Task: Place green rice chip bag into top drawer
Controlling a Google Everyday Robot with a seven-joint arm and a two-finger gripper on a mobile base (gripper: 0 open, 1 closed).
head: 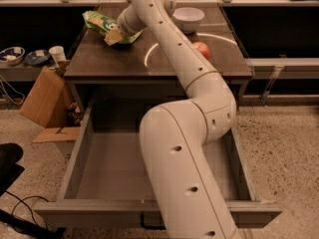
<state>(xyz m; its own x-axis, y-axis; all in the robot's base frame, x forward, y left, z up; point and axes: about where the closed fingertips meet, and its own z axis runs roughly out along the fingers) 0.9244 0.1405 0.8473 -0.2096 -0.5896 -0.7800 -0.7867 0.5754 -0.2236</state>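
The green rice chip bag (98, 22) lies on the dark tabletop (119, 63) at its far left. My gripper (113, 37) is down at the bag's near right edge and touches it. The top drawer (112, 171) is pulled wide open below the table, and the part of its flat bottom that shows is bare. My white arm (184, 148) rises out of the foreground and hides the drawer's middle and right part. The handle on the front panel is mostly hidden.
A red apple (201, 49) and a white bowl (187, 18) sit on the right half of the table. A cardboard box (42, 96) leans at the table's left side. A paper cup (57, 54) and small bowls (12, 55) stand on a low shelf at left.
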